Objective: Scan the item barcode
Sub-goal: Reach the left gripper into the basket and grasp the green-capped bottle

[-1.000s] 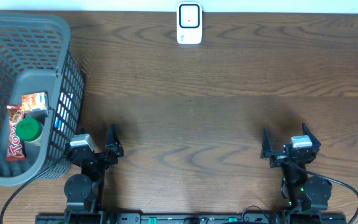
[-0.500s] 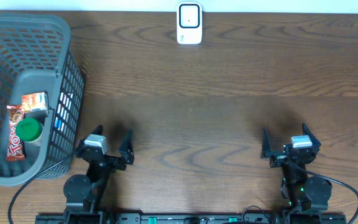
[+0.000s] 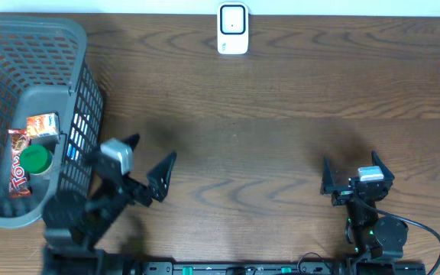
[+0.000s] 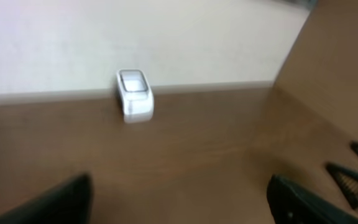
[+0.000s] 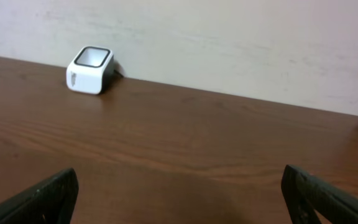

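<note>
Well, the grey mesh basket stands at the left end of the bench, and every item is inside it, gathered on its floor toward the robot's side. A round item with a green lid sits in the middle of the group. A red candy bar with white lettering lies lengthwise just to its left, touching or overlapping it. An orange packet lies just beyond the lid. Something blue shows through the mesh near the right wall, too small to identify. No barcode can be made out on any of them.

The white scanner stands upright at the far edge of the bench, near the middle, with its dark-rimmed window on its top face. Both wrist views show it against the pale wall.

The left arm is just outside the basket's right wall, blurred in the overhead view. The left jaws are spread wide with nothing between them. Their fingers frame only bare bench, with the scanner well beyond. The basket wall stands between these jaws and the items, which they do not touch.

The right jaws are raised well above the near right of the bench, also spread wide and gripping nothing. Their fingers are well apart from both basket and scanner.
</note>
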`<state>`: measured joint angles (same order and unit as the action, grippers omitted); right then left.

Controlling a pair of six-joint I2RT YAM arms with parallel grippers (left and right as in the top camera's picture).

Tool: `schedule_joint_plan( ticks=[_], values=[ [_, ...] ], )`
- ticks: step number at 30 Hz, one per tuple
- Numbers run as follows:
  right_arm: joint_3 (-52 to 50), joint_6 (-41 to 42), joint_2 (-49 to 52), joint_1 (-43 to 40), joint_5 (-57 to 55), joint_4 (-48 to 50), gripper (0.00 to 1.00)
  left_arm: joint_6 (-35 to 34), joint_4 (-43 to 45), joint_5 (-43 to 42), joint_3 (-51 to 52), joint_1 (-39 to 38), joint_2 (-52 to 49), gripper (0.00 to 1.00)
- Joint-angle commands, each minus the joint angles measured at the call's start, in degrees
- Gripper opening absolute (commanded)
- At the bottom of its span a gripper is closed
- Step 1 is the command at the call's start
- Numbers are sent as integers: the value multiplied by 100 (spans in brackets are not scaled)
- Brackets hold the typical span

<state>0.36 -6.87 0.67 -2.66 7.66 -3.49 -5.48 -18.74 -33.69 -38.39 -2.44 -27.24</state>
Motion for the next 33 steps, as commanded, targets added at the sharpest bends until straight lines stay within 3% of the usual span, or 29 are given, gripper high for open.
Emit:
schedule_joint_plan(
  ticks=[1,5,12,18,20,33],
  values=[
    [-7,63,-28,50,-31,-20,99,332,-966,118,-1620,-17,-970,87],
    [-7,63,-28,50,-31,-17,99,1235,-2616,271,-3401,-17,-1963,87],
    [-7,66,-28,50,-31,-20,99,898,-2730,337,-3799,11,-2339,87],
    [-7,63,-28,50,-31,-17,99,-492,-2898,2953,-4113,415,-2424,87],
    [-7,63,-28,50,-31,-20,99,-892,-3108,3414,-4310,728,-2520,87],
    [-7,63,-28,50,-31,-17,99,-2986,-4188,3480,-4524,3762,-4284,87]
  ],
)
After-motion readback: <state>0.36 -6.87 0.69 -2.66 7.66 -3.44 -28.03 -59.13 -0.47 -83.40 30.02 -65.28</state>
